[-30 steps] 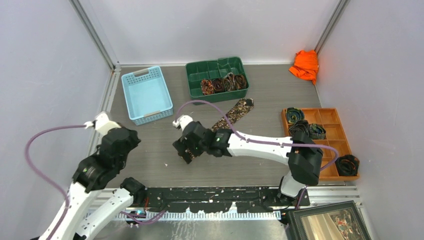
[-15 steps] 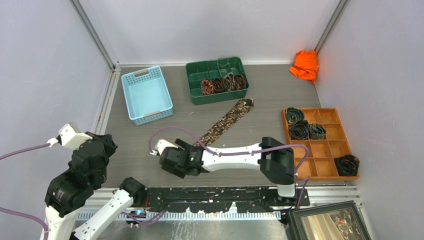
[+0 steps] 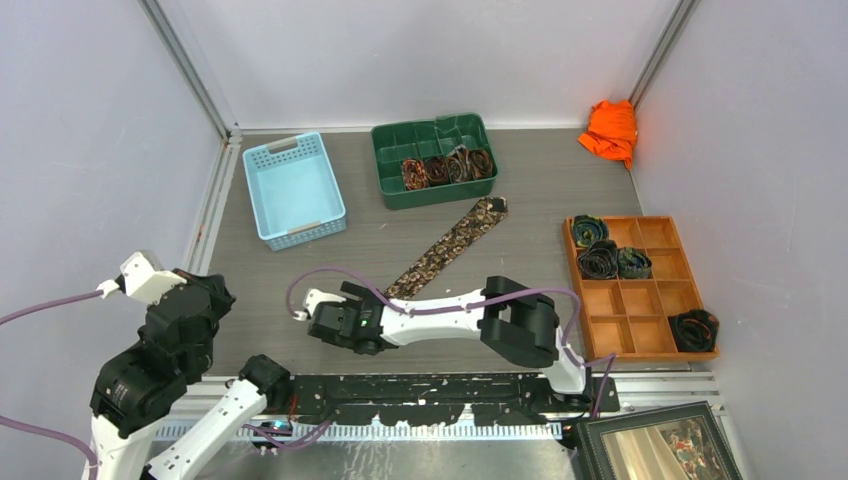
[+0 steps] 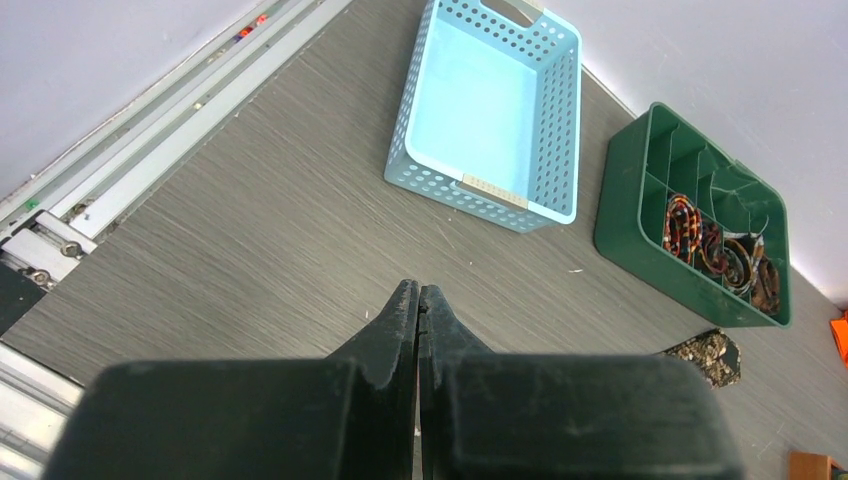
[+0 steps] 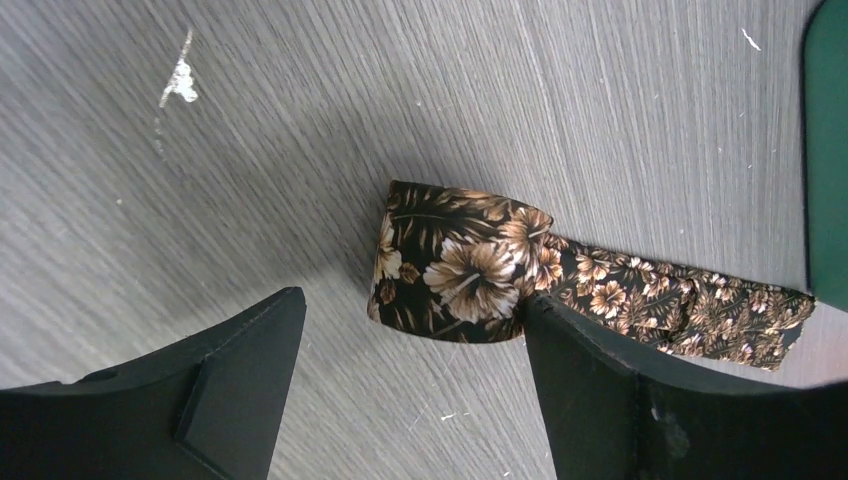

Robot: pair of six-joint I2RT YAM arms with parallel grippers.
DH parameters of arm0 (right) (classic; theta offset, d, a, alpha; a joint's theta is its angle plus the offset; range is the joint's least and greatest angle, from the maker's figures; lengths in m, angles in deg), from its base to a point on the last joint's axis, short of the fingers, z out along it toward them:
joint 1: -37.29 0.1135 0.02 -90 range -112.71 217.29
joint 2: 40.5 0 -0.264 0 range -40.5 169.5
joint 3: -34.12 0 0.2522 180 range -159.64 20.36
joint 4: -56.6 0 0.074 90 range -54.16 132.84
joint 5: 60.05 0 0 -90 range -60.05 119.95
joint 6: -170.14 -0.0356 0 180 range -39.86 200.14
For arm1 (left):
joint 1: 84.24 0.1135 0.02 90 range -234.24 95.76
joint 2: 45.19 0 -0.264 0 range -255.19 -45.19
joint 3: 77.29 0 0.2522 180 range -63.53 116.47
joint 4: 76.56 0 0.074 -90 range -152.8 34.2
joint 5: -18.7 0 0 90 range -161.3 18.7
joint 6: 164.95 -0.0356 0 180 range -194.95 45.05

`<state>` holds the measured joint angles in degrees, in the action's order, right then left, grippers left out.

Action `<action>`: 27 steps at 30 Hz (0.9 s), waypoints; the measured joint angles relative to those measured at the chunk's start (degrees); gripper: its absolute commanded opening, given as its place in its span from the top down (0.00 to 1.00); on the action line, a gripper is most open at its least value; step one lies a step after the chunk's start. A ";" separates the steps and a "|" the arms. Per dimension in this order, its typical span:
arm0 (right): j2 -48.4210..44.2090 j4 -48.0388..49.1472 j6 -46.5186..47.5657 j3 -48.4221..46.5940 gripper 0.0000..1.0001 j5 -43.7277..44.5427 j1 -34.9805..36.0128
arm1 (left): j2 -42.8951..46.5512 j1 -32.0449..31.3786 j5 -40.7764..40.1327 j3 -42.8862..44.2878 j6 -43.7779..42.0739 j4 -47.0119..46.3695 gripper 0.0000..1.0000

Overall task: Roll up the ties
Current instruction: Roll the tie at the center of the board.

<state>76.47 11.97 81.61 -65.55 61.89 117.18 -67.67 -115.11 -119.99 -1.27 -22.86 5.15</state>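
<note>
1. Tie (image 5: 470, 275): is lying on the table (image 5: 300, 120), its rolled end sitting in the gap between the right fingers (image 5: 590, 385). The roll is sitting nearer the lower-right finger, whose edge is crossing the roll's lower corner; I cannot tell whether they touch. The lower-left finger is standing well apart.
2. Right fingers: are standing wide open, gripping nothing.
3. Left fingers (image 4: 418, 310): are pressing together with nothing between them, hanging above bare table, well apart from the tie.
4. Hidden: in the top view the right arm is covering the roll and its own fingers. Only the flat length is showing, running diagonally up-right toward the green tray (image 3: 440, 196).
5. Appearance: black ground is carrying tan and brown flowers; one end is forming a short loose roll, the rest lying flat.
</note>
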 measured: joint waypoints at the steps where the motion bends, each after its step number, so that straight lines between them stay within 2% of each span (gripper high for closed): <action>1: 0.50 0.04 0.33 -0.09 0.15 0.28 0.00 | 0.00 0.00 0.09 -0.17 -0.02 -0.02 1.00; 5: 2.82 0.09 1.44 -0.70 0.21 1.03 -0.02 | 0.00 0.00 0.31 -0.72 -0.04 -0.04 1.00; 10: 4.55 -0.50 1.40 -2.49 0.44 1.40 -0.17 | 0.02 0.00 0.28 -0.83 -0.04 -0.04 1.00; 14: 6.34 -1.53 -0.04 -4.63 0.57 1.14 -0.79 | 0.02 0.00 0.35 -1.22 -0.09 -0.20 1.00; 27: 3.96 -1.03 -8.26 -3.48 0.74 -5.40 -6.29 | -0.04 0.00 2.27 -3.13 -1.38 -2.91 1.00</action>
<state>80.43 10.94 73.35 -69.03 56.50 110.89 -67.72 -115.11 -117.72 -4.40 -24.23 2.24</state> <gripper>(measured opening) 0.295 0.005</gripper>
